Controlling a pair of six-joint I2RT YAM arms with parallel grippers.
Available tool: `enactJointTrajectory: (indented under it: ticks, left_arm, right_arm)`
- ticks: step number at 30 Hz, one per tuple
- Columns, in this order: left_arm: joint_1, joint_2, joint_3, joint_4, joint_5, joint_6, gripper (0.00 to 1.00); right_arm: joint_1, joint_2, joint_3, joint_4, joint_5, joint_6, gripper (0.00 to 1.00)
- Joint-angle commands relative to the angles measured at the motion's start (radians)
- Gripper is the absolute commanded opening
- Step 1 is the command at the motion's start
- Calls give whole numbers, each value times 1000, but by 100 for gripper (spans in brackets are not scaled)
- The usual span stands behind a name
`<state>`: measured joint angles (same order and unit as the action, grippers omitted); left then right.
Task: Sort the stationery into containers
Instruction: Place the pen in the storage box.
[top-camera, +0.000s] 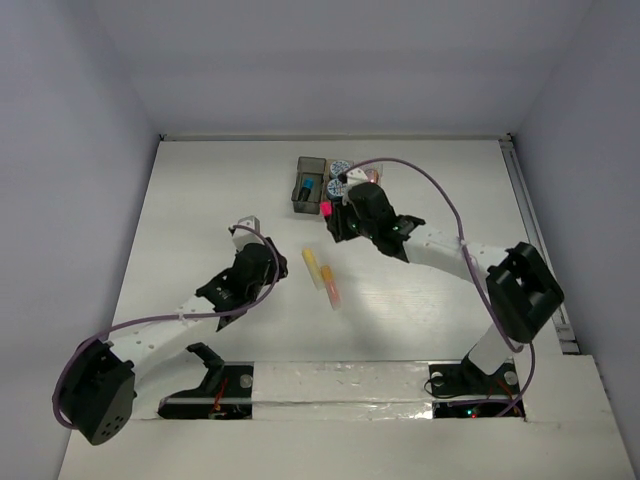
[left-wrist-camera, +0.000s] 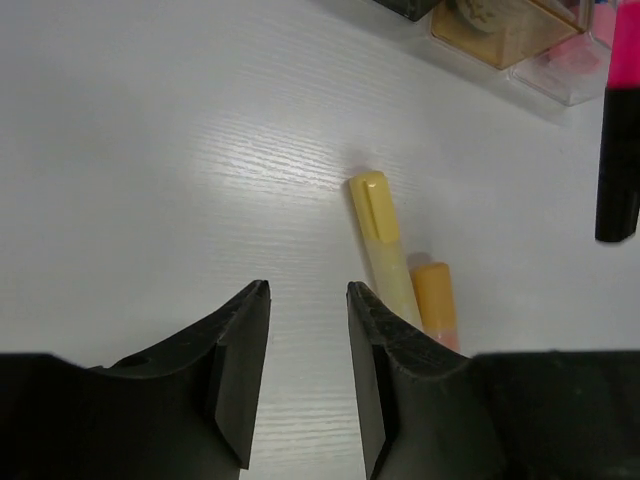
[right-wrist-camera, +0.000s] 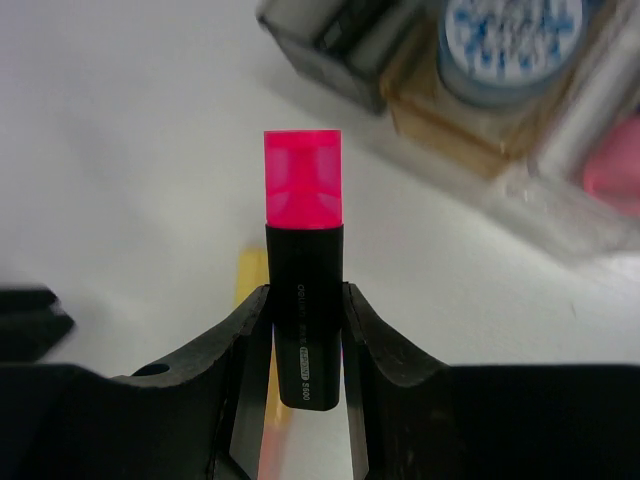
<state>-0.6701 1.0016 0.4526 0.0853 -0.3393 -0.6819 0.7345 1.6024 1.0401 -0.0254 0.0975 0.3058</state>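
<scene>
While my right gripper (right-wrist-camera: 303, 295) is clamped on its black barrel, the pink-and-black highlighter (right-wrist-camera: 302, 195) runs straight out along my fingers. Its long axis is in line with my wrist, and the translucent pink cap leads. From above, the cap end points to roughly 10 o'clock and sits just off the near corner of the dark grey bin (top-camera: 308, 172), at that bin's 5 o'clock. The cap is squared and glossy, the barrel flat-sided and matte. Small white print runs lengthwise down the barrel. Its last characters look like "S500"; the rest is too small to read.

The dark grey bin is joined in a row to the amber bin (right-wrist-camera: 470, 110) and the clear bin (right-wrist-camera: 560, 215), lying toward 3 o'clock from it. A blue highlighter (top-camera: 307, 186) is in the dark one. A blue-and-white tape roll (right-wrist-camera: 512, 35) is in the amber one, its pattern blurred. Something pink shows in the clear one, too blurred to name.

My left gripper (left-wrist-camera: 308, 290) has its fingers parted by a narrow gap, with nothing between them, over the bare white table (left-wrist-camera: 150, 150). At its 3 o'clock the yellow highlighter (left-wrist-camera: 380, 240) and the orange highlighter (left-wrist-camera: 435, 295) lie side by side, staggered. From above, their long axes run from 11 to 5 o'clock.
</scene>
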Motion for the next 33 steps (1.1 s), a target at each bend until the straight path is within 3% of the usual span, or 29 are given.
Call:
enactJointTrajectory:
  ticks: [1, 4, 7, 18, 27, 30, 31, 33]
  left_arm:
    - [0, -15, -41, 82, 0, -54, 31]
    - [-37, -6, -60, 88, 5, -67, 12]
    - [-59, -3, -86, 111, -18, -80, 8]
    - [-77, 3, -150, 211, 34, -102, 14]
    - [-86, 80, -120, 220, 49, -81, 25]
    - [-86, 112, -98, 220, 45, -81, 29]
    - [-86, 118, -92, 228, 46, -84, 29]
    - [-86, 135, -78, 220, 51, -81, 32]
  right_arm:
    - [8, 112, 199, 75, 25, -34, 3]
    - [8, 232, 336, 68, 34, -51, 3]
    - [8, 330, 453, 85, 48, -51, 3]
    - [-46, 638, 892, -119, 131, 6, 4]
    - [-87, 648, 887, -105, 146, 45, 6]
    - [-87, 669, 914, -131, 133, 46, 23]
    - [-87, 672, 917, -134, 130, 42, 43]
    - [-87, 671, 914, -130, 123, 44, 54]
